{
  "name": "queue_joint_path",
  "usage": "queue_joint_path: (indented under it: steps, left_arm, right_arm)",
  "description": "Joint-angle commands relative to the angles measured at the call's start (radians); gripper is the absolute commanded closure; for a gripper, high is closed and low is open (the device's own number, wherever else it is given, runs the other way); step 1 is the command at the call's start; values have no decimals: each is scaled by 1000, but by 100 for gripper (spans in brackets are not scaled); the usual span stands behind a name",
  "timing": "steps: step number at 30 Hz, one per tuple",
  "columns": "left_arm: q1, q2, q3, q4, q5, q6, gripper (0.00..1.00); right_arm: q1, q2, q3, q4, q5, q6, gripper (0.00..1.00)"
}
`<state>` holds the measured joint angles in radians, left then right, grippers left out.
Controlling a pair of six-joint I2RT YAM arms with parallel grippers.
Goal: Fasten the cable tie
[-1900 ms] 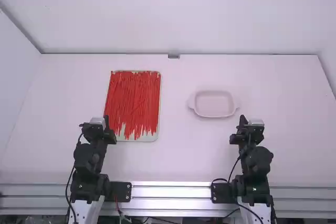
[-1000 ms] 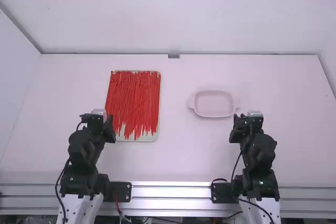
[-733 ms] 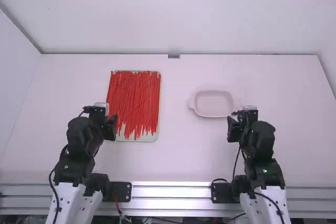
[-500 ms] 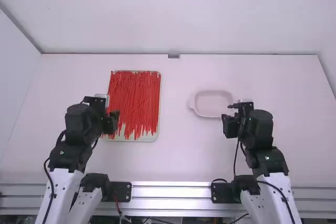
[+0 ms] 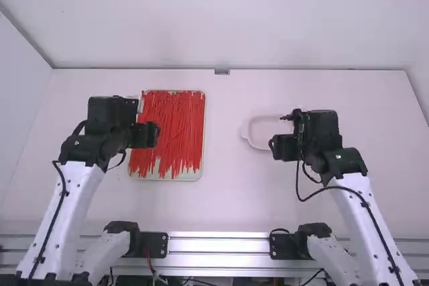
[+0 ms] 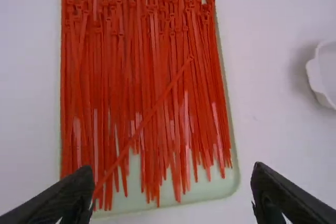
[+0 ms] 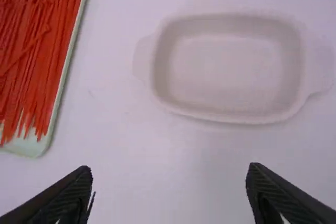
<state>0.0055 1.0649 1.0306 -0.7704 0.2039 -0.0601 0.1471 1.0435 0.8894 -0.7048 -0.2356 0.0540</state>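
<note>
Many red cable ties (image 5: 171,132) (image 6: 142,85) lie side by side on a pale green tray (image 5: 196,177) (image 6: 210,195) left of the table's middle; one tie lies slanted across the rest. My left gripper (image 5: 149,134) (image 6: 170,203) hangs over the tray's near left part, open, with nothing between its fingers. A white two-handled dish (image 5: 258,132) (image 7: 231,69) sits empty to the right of the tray. My right gripper (image 5: 276,146) (image 7: 168,203) hovers above the dish's near edge, open and empty.
The tray's corner with tie ends (image 7: 31,51) also appears in the right wrist view. White walls (image 5: 20,92) close the table at the left and back. Bare white tabletop (image 5: 228,192) lies between tray, dish and the arm bases.
Both arms rose from their folded pose near the front edge and reached forward: the left gripper to the tray of ties, the right gripper to the dish.
</note>
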Motion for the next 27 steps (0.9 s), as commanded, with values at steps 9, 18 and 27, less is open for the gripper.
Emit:
queue_joint_path:
  steps: [9, 18, 27]
  left_arm:
    - [1, 179, 196, -87, 51, -14, 7]
    - [1, 289, 269, -112, 68, -22, 1]
    - [1, 357, 283, -35, 117, -26, 1]
  right_arm:
    - [97, 120, 181, -64, -60, 12, 7]
    - [117, 161, 242, -112, -108, 50, 2]
    - [116, 166, 264, -103, -108, 51, 2]
